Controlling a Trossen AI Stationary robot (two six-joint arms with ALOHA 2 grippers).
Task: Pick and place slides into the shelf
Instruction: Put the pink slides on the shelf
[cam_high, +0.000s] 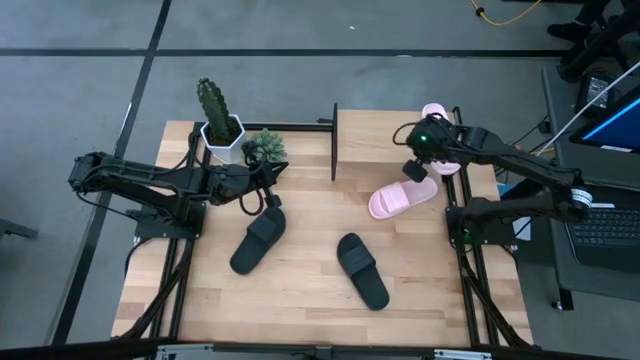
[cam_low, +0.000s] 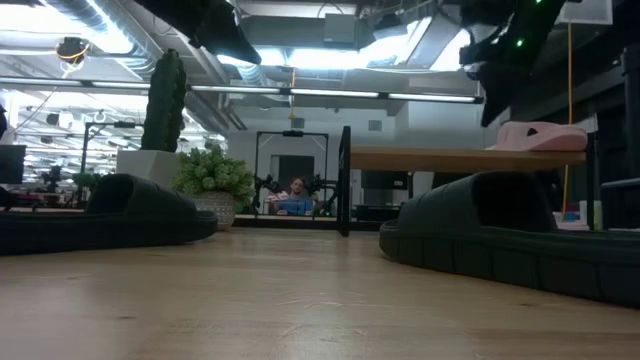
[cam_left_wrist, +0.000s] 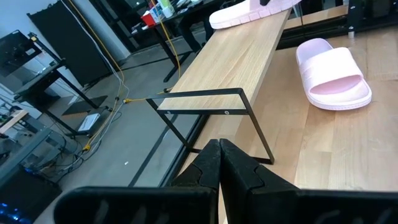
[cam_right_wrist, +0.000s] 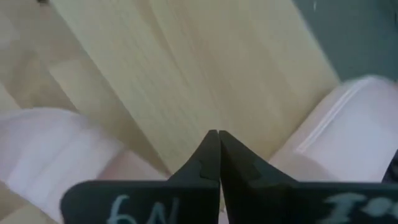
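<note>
Pink slides: one pale pink slide (cam_high: 437, 112) sits on the light wooden shelf (cam_left_wrist: 242, 59); its mate (cam_high: 402, 197) lies beside the shelf, awaiting pickup.
Black slides: two matte black slides (cam_high: 258, 241) (cam_high: 362, 270) on the wooden tabletop (cam_high: 300, 290).
Right gripper (cam_high: 415, 170): fingers pinched together, empty, between the pink pair.
Left gripper (cam_high: 268, 198): fingers together, empty, in the air near the small leafy plant.

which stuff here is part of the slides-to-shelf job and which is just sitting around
Job:
- pink slide on the shelf
- pink slide on the table
- black slide by the left gripper
- black slide mid-table
- shelf

Just there:
- cactus in white pot
- small leafy plant
</note>
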